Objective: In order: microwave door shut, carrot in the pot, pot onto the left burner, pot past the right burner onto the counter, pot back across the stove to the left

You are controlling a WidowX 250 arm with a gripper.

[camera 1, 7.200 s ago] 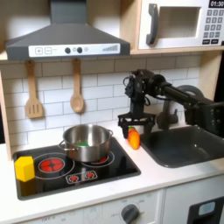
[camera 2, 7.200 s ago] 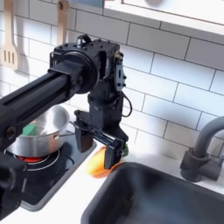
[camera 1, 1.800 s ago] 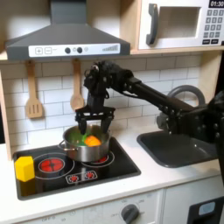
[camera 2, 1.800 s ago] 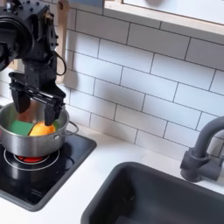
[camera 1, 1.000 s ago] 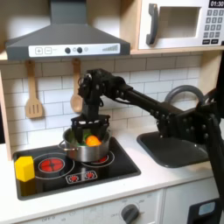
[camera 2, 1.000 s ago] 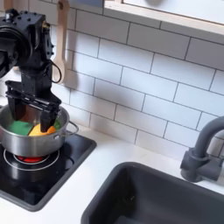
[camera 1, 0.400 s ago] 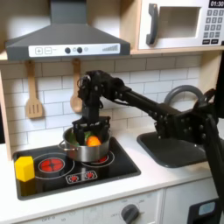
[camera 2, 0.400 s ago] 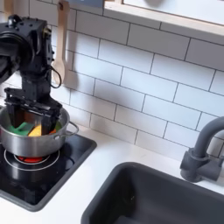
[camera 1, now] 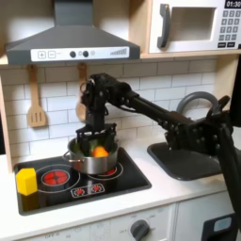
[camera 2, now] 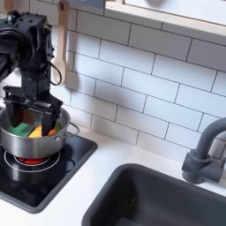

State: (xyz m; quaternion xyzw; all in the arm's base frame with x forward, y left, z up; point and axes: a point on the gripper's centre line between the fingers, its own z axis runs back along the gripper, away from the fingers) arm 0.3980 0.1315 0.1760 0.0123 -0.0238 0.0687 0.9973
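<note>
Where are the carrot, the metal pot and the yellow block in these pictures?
carrot (camera 1: 99,151), first exterior view, on its orange body inside the pot.
pot (camera 2: 26,141), second exterior view, on its shiny front wall.
yellow block (camera 1: 26,181), first exterior view, on its front face.

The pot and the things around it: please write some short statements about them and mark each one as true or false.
1. The carrot lies inside the pot. True.
2. The pot stands on the counter beside the sink. False: it stands on the stove, over the burner nearer the sink.
3. The microwave door is shut. True.
4. The gripper hangs over the sink. False: it is directly above the pot, down at its rim.
5. A yellow block sits at the first exterior view's left end of the stove. True.
6. The pot holds the carrot alone. False: something green lies in it too.
</note>
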